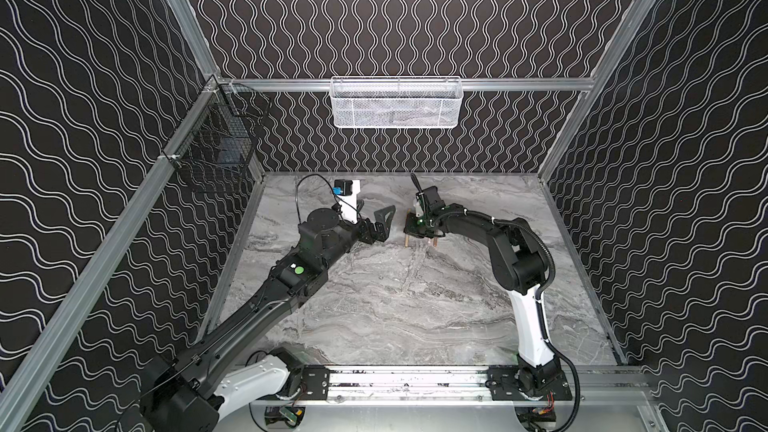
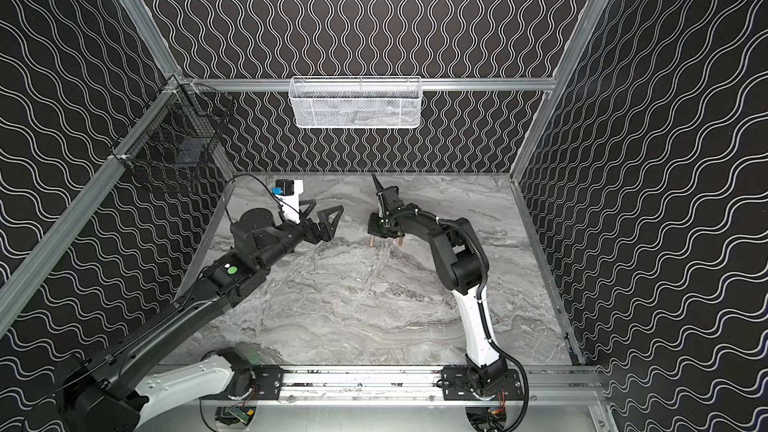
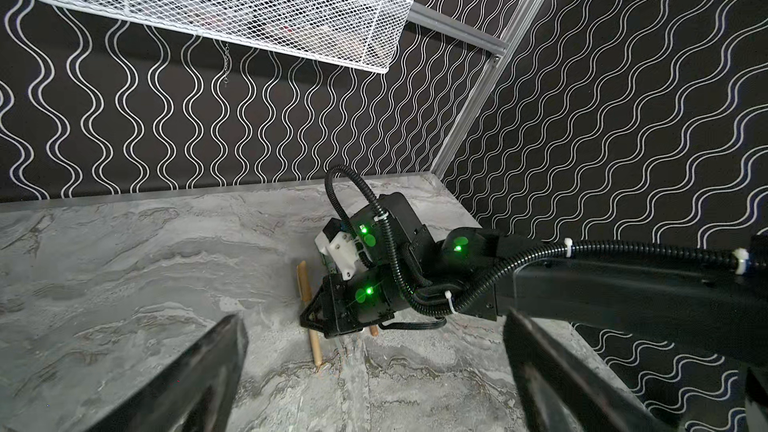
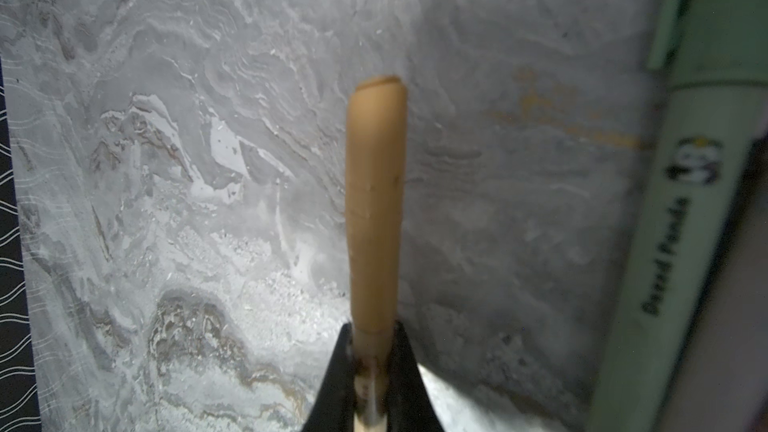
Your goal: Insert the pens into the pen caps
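Observation:
My right gripper [image 1: 409, 228] [image 3: 309, 320] [image 4: 372, 338] sits low on the marble table, shut on a tan-brown pen [image 4: 374, 201] [image 3: 306, 284] near its middle. The pen's rounded end sticks out past the jaws, and a seam shows right at them. Beside it lies a pale green pen [image 4: 681, 222] with printed lettering, wearing its pen cap [image 4: 723, 27]. Another tan-brown end [image 1: 435, 241] [image 3: 374, 330] pokes out from under that gripper; I cannot tell whether it is a pen or a cap. My left gripper [image 1: 374, 211] [image 2: 322, 209] [image 3: 374, 367] hovers open and empty just left of it.
A white mesh basket [image 1: 395, 103] hangs on the back wall and a black wire basket [image 1: 216, 139] on the left wall. The marble tabletop [image 1: 415, 305] is walled on three sides, with the arms' mounting rail [image 1: 415, 380] along the front.

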Robot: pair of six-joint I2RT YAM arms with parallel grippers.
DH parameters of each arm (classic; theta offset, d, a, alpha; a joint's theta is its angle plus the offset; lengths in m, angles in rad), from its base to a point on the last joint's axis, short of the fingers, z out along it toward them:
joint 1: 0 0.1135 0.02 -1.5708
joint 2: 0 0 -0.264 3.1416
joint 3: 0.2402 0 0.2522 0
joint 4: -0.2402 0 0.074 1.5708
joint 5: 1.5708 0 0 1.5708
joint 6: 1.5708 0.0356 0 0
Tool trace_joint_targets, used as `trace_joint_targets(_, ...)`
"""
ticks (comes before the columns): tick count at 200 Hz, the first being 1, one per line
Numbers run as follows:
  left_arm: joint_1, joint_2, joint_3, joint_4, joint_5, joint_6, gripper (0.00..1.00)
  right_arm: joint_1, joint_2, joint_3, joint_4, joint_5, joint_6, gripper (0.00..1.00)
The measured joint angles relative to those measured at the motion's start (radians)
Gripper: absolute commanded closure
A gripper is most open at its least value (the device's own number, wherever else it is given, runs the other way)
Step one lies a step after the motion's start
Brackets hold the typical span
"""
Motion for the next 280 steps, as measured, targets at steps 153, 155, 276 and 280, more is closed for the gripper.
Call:
trace_joint_targets(153, 0.003, -0.017, 0.033, -0.035, -0.020, 0.078, 0.01, -0.019, -0.165, -0.017, -0.092, -0.011, 0.005, 0.67)
trace_joint_targets(155, 0.003, -0.017, 0.035, -0.036, -0.020, 0.082, 0.01, -0.020, -0.174, -0.018, -0.093, -0.011, 0.003, 0.67)
trace_joint_targets(276, 0.001, -0.428, 0.005, -0.425, -0.254, 0.130, 0.01, -0.039, -1.093, -0.451, -0.053, 0.155, -0.149, 0.00)
trace_joint_targets(280, 0.001, -0.431, -0.015, -0.417, -0.263, 0.134, 0.01, -0.038, -1.107, -0.474, -0.040, 0.163, -0.155, 0.00)
